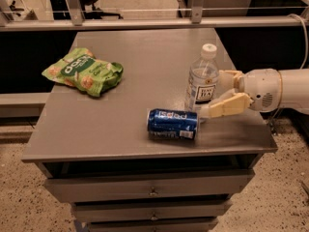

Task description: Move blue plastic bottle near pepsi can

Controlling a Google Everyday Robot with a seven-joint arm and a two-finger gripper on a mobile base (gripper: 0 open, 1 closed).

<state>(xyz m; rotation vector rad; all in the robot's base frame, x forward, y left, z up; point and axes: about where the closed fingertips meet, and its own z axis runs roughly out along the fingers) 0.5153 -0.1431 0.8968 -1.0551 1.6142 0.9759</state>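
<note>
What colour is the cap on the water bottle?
The cap is white, as the camera view shows; the gripper is beside the bottle.

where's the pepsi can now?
Camera view: pepsi can lies on its side near the front edge of the table, right of centre, just in front of the blue plastic bottle; the gripper is at the bottle's right.

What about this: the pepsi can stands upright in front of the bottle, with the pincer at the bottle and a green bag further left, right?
No: the camera view shows the pepsi can lying on its side, not upright. It is in front of the blue plastic bottle, with the pincer at it and the green bag further left.
</note>
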